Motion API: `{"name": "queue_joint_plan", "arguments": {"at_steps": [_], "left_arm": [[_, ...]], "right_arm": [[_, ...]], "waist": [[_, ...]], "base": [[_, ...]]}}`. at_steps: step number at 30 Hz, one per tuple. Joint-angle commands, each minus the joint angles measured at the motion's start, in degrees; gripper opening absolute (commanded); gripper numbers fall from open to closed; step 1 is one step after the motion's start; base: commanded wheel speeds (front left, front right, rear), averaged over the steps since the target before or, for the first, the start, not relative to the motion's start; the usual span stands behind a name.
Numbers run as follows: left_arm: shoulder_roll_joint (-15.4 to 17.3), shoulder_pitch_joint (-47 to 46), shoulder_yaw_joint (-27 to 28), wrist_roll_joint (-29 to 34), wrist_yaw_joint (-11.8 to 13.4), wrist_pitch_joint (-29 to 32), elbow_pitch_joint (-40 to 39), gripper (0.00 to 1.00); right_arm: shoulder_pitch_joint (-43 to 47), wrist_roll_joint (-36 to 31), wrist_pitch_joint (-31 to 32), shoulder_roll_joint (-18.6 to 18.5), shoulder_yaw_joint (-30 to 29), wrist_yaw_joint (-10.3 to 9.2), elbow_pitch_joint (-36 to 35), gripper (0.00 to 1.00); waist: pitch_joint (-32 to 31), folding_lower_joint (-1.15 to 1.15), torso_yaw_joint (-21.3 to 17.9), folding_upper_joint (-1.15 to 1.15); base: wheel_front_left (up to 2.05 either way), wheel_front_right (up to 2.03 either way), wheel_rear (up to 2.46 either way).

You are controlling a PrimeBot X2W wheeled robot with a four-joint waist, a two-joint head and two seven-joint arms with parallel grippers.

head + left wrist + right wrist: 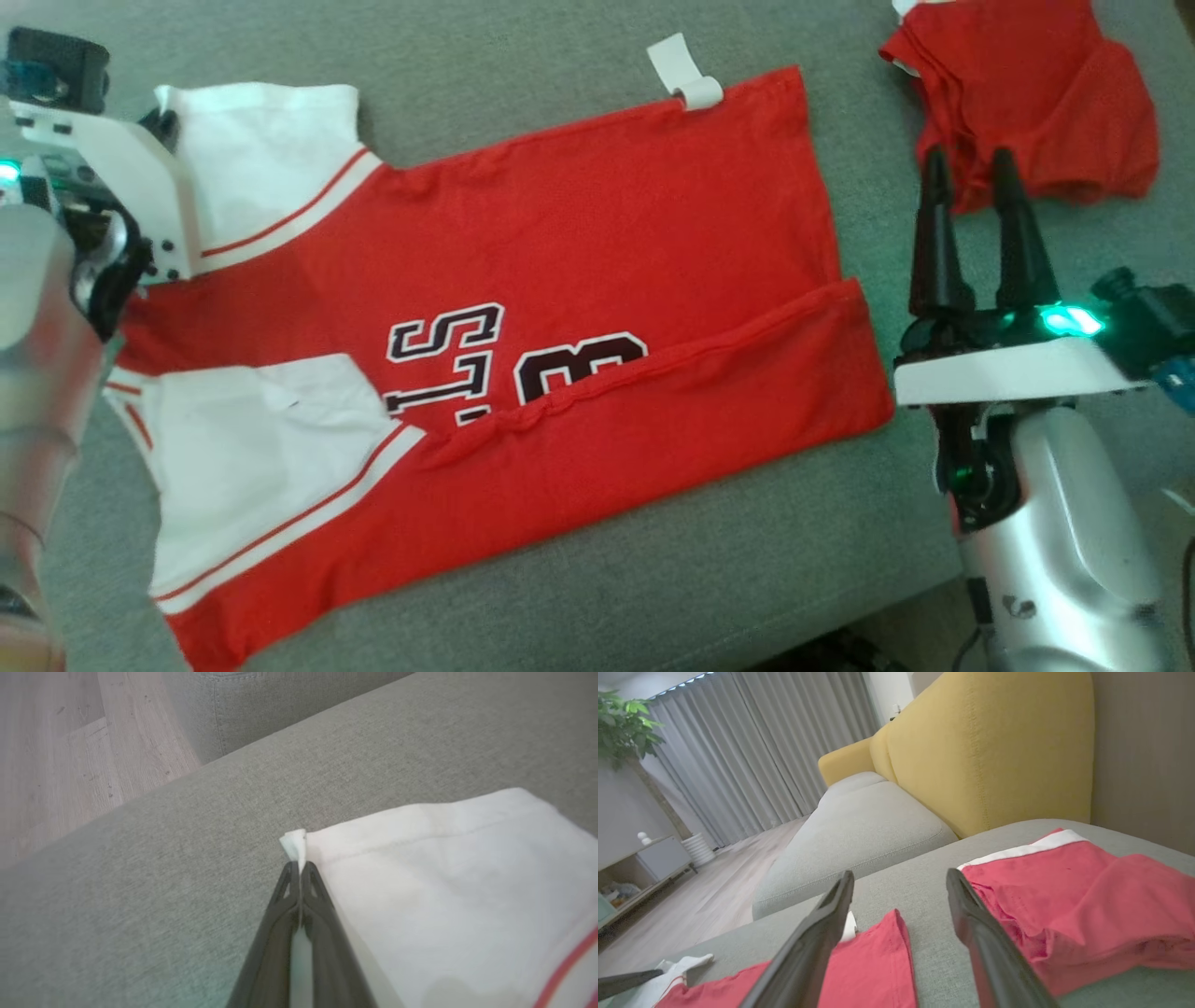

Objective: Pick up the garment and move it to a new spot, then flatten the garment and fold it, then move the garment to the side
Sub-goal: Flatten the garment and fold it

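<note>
Where the left gripper [299,865] bites: on the outer corner of the far sleeve [444,868], by the seat's [140,882] left edge. The jaws are pressed together, and a white nub of cloth pokes past the tips.
Floor [70,742]: pale wood boards beyond the seat's left edge.
Jersey [607,233]: red with white sleeves, flat across the middle of the seat, collar end toward the left edge and hem toward the right. Its near long side is folded up over the front, hiding the lower part of the dark lettering.
Near sleeve [261,448]: white with a red stripe, lying flat toward the near left corner.
Tag [686,75]: white and curled, at the jersey's far hem corner.
Right gripper [971,159]: fingers spread wide and holding nothing, just right of the hem, tips pointing at the far right corner.
Second garment [1027,84]: red and crumpled, with a white trim, in the far right corner, apart from the jersey.
Backrest [994,742]: yellow, rising beyond the second garment.
</note>
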Motion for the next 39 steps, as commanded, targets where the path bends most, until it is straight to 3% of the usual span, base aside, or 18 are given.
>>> {"name": "queue_joint_plan", "arguments": {"at_steps": [1, 8, 17, 21, 27, 39], "left_arm": [[2.45, -1.05, 0.77, -0.52, 0.10, -1.29, -1.60, 0.00], [0.18, -0.64, -0.03, -3.42, 0.10, -9.24, -3.79, 0.00], [-1.20, 1.36, -2.45, -5.24, 0.10, -17.52, -11.46, 0.00], [-0.41, 3.50, -3.63, -5.75, 0.10, -17.82, -17.18, 0.00], [-0.14, 6.18, -4.31, -7.40, 0.56, -15.67, -25.42, 0.00], [1.72, 6.96, -5.10, -7.13, 3.04, -12.17, -33.91, 0.00]], "right_arm": [[-1.55, -1.14, -0.35, -0.28, 1.02, -0.04, -1.08, 1.00], [-3.45, -6.20, 2.97, -0.28, -1.30, -0.04, 0.67, 1.00], [-6.95, -11.81, 14.58, -2.90, -5.32, -0.04, 5.78, 1.00], [-9.84, -14.62, 20.72, -5.93, -6.71, -0.04, 11.84, 1.00], [-15.38, -17.33, 25.08, -8.55, -8.78, -0.04, 21.55, 1.00], [-24.40, -17.80, 22.13, -10.12, -7.59, -0.04, 37.07, 1.00]], "waist": [[-1.01, 0.00, 1.05, 0.00], [-4.30, 0.00, 5.45, 0.00], [-7.31, 0.00, 13.27, 0.00], [-7.37, 0.00, 15.77, 0.00], [-6.39, 0.00, 18.11, 0.00], [-3.41, 0.00, 18.92, 0.00]], "base": [[0.00, 0.00, 0.00], [0.00, 0.00, 0.00], [0.00, 0.00, 0.00], [0.00, 0.00, 0.00], [0.00, 0.00, 0.00], [0.00, 0.00, 0.00]]}}
